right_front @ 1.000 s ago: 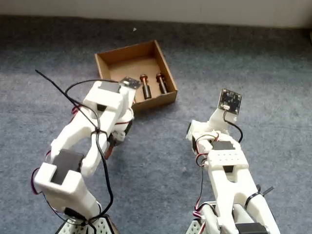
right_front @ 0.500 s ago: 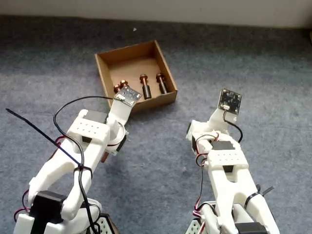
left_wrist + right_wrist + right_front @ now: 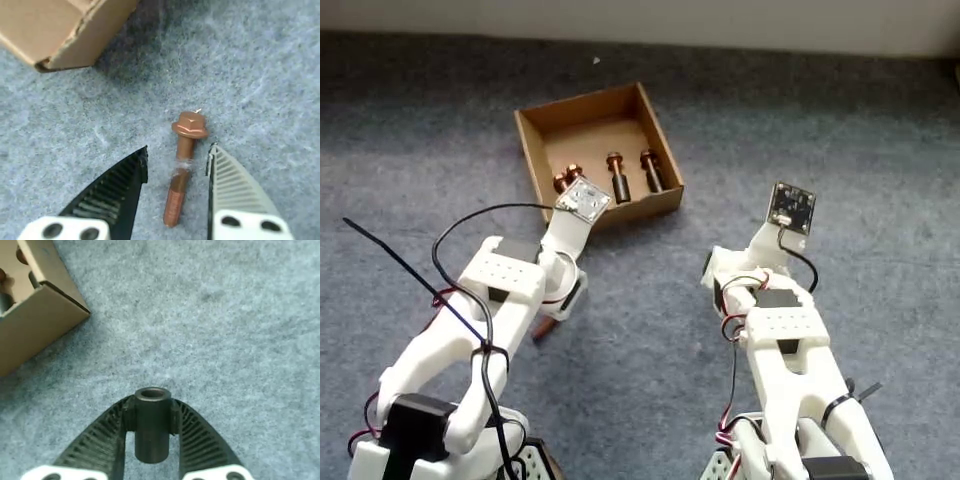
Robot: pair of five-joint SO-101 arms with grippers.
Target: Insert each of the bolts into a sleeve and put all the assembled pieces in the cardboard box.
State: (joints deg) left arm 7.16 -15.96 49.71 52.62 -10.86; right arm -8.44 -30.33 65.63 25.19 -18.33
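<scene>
Nearest to us, the right end effector point(image 3: 151, 409) is closed around a dark sleeve point(image 3: 151, 432). The sleeve's open bore is turned toward the wrist camera, with the grey carpeted surface point(image 3: 860, 140) beyond it.

Beside it, the left end effector point(image 3: 178, 149) stands wide. Its fingers lie on either side of a copper-coloured bolt point(image 3: 183, 170). The bolt lies flat on the surface, nearer the pale finger than the black one. Its flanged head points away from the end effector, toward the cardboard box point(image 3: 638, 207). Nothing lies between the bolt and either finger.

Farther out sits the open-topped box. The left wrist view gives us one outer corner of it just past the bolt, and the right wrist view gives us another corner off to one side.

From the high view we can look down into the box. Four assembled pieces point(image 3: 617, 176) lie side by side against its near wall. The left arm's camera board point(image 3: 584, 199) hangs over that wall and overlaps the leftmost piece, so we cannot make that one out fully.
</scene>
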